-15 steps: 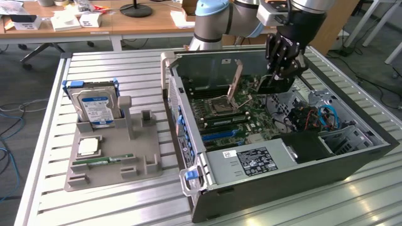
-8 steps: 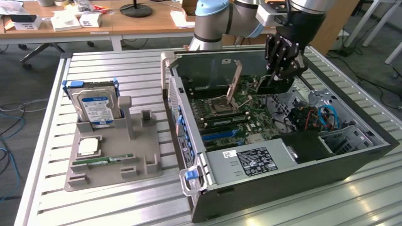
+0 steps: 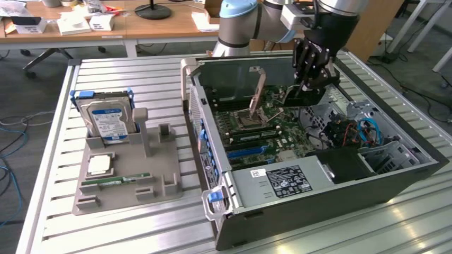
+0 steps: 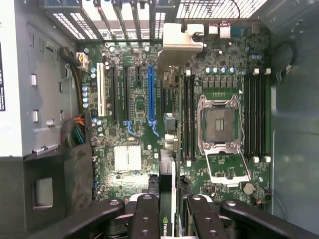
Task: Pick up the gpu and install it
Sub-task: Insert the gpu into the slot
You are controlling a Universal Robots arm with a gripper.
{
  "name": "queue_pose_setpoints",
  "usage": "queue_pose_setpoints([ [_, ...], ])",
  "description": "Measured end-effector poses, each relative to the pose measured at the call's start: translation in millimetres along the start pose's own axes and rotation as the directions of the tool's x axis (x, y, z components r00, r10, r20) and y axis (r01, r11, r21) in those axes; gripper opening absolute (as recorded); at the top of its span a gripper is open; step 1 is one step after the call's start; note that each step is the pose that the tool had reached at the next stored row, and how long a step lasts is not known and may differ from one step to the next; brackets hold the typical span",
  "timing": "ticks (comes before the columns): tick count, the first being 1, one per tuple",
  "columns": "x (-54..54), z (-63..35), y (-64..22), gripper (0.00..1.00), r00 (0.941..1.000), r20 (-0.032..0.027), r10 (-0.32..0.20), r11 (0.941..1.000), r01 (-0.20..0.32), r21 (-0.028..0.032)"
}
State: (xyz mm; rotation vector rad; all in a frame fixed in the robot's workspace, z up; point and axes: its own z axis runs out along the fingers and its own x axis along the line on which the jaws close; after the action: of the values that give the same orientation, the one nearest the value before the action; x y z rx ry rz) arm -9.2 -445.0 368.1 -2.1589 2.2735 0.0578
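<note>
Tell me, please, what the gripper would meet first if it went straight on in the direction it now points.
The gripper grips the gpu, which reaches ahead of it, so the card would probably touch the motherboard first, close beside the long blue slot; depth is hard to judge.

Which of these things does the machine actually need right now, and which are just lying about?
In the job: the gpu, gripped in the pincer; the open computer case; its motherboard.
Lying about: the hard drive, the memory stick, the grey holder under them.
</note>
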Motion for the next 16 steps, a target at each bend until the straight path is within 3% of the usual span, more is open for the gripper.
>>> queue_pose_setpoints([
  [10,0.0,0.8,14.5,0.26,1.0,0.0001,0.0,1.0,0.0,0.0],
  [16,-0.3,0.8,15.4,0.26,1.0,-0.0003,0.0,1.0,0.0,0.0],
])
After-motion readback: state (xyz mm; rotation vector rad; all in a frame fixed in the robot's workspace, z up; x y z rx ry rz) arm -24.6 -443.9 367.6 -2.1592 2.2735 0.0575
